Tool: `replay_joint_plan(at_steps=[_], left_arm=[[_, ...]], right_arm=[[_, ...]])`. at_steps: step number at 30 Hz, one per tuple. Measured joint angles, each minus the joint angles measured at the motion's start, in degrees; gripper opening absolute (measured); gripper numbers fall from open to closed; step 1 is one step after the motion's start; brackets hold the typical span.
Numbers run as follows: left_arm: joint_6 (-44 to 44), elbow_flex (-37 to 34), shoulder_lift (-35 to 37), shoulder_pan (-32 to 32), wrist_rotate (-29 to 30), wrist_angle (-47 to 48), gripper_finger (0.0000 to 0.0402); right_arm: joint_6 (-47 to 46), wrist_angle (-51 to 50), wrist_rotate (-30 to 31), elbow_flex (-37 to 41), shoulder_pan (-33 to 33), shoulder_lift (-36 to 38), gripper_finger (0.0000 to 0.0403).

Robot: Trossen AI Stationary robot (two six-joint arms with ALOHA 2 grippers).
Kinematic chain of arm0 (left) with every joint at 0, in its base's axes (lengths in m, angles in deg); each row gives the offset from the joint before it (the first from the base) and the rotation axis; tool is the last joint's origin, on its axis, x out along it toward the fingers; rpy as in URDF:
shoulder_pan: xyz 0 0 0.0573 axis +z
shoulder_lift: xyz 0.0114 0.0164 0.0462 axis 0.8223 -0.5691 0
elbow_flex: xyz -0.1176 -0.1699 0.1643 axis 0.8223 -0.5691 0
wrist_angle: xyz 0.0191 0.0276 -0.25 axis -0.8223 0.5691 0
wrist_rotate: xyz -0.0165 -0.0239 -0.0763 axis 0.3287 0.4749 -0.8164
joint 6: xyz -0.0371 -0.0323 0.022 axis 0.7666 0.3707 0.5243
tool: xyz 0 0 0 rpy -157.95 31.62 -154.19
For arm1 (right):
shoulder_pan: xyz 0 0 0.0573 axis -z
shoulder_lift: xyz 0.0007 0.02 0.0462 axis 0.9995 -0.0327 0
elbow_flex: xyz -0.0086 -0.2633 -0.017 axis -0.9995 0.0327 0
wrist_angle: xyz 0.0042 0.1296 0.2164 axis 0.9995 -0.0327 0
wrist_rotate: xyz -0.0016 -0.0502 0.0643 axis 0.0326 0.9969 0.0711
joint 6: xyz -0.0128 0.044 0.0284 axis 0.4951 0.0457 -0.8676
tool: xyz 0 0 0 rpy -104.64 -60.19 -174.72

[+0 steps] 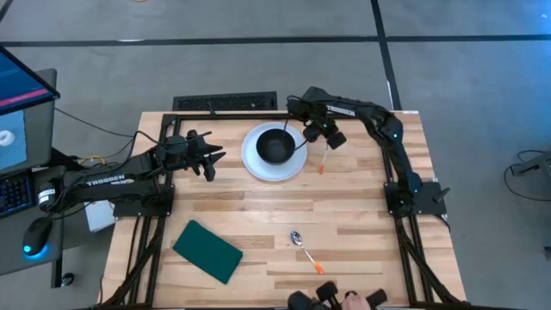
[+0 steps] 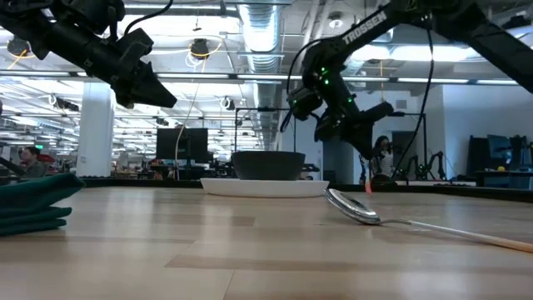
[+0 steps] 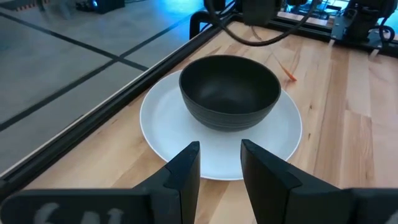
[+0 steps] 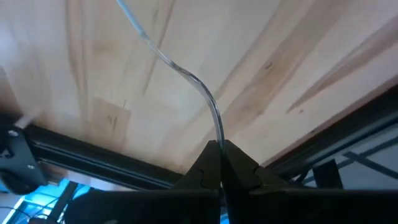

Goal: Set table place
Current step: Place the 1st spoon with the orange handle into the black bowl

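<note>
A round white plate (image 1: pixel 255 162) lies on the wooden table (image 1: pixel 362 215) at the far middle. A small black bowl (image 1: pixel 275 146) stands on it. My right gripper (image 1: pixel 320 138) hangs just right of the plate, shut on a thin metal utensil with an orange end (image 1: pixel 321 169). My left gripper (image 1: pixel 212 160) is open and empty, raised above the table left of the plate. Its fingers point at the plate (image 3: pixel 155 118) and bowl (image 3: pixel 230 90). A spoon (image 1: pixel 298 238) with an orange handle tip lies on the table near the front. My right gripper pinches the utensil's thin metal stem (image 4: pixel 217 132) between its two fingertips. The stem runs on away from the fingers in a curve. The utensil hangs slanted below the gripper, orange end (image 2: pixel 366 187) lowest. I cannot tell whether that end touches the table.
A dark green rectangular pad (image 1: pixel 207 251) lies at the near left. A black frame rail (image 1: pixel 225 104) runs along the far edge. Dark objects and a person's hand (image 1: pixel 349 298) show at the near edge. Bare wood lies between the plate and the spoon.
</note>
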Motion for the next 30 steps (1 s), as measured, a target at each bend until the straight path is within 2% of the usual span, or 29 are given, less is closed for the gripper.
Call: replay_joint_plan(at_steps=[7,30], left_arm=[[-1.64,0.00,0.00,0.00,0.00,0.20,0.0105],[-2.55,0.00,0.00,0.00,-0.02,0.90,0.0106]], right_arm=[[2.22,0.42,0.17,-1.43,1.74,-2.60,0.0018],[6.32,5.70,1.82,-1.34,2.73,-2.59,0.0019]])
